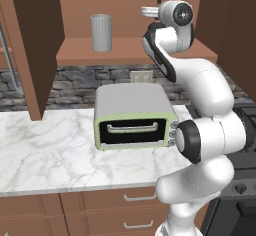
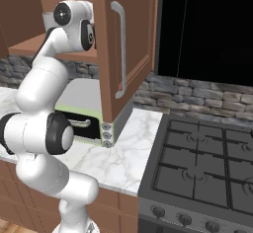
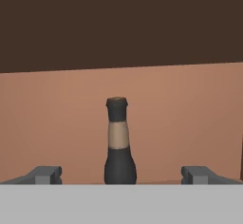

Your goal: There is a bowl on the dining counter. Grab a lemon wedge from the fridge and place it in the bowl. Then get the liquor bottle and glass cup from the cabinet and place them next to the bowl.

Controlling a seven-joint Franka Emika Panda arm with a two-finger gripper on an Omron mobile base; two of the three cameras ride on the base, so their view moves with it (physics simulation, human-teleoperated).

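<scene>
Gripper (image 3: 121,175) wide open, empty, facing the bottle (image 3: 118,144) in the cabinet (image 1: 135,50). Cup (image 1: 101,32) on the shelf too; neither fetched yet.

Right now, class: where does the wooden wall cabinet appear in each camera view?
Left base view: cabinet across the top, its shelf holding the glass cup.
Right base view: upper left, open door reaching centre.
Hand view: its back wall behind the liquor bottle.
Shared landmark: toaster oven below it, both base views.
</scene>
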